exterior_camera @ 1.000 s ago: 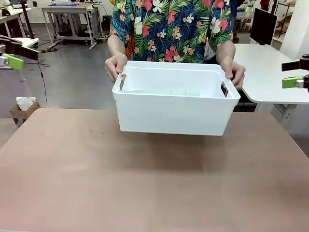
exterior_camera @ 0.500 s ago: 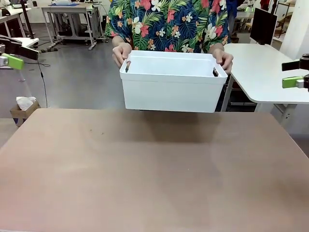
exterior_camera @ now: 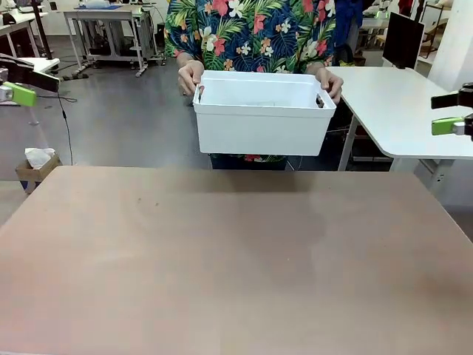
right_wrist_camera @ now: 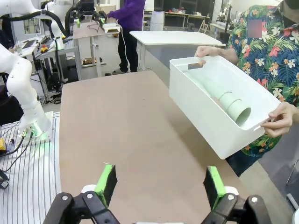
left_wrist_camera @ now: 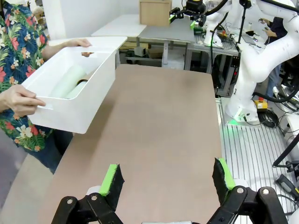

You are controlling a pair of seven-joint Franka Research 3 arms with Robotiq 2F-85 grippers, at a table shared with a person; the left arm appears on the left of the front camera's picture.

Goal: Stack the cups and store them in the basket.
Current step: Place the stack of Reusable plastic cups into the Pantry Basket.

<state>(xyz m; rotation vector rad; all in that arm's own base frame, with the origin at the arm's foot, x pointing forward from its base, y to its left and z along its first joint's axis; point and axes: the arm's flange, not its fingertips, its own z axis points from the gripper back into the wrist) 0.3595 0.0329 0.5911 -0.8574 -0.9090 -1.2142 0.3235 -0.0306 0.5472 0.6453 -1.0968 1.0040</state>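
Note:
A person at the far side holds the white basket [exterior_camera: 262, 126] in both hands, lifted off the brown table [exterior_camera: 236, 251] and just past its far edge. Pale green cups [right_wrist_camera: 228, 99] lie nested on their side inside the basket [right_wrist_camera: 205, 109]. The left wrist view also shows the cups [left_wrist_camera: 67, 83] in the basket [left_wrist_camera: 74, 109]. My left gripper [left_wrist_camera: 168, 177] is open and holds nothing, hanging over the table's left end [exterior_camera: 21, 86]. My right gripper [right_wrist_camera: 161, 183] is open and holds nothing, at the right end [exterior_camera: 452, 111]. Both are far from the basket.
The person's hands [exterior_camera: 189, 76] grip the basket's short ends. A white desk [exterior_camera: 403, 103] stands behind the table at the right. A small cardboard box [exterior_camera: 33, 166] sits on the floor at the left. The other arm's white base [left_wrist_camera: 254, 70] stands beside the table.
The person has lifted the basket off the table and drawn it back towards their body, higher and farther from me. Neither gripper has moved.

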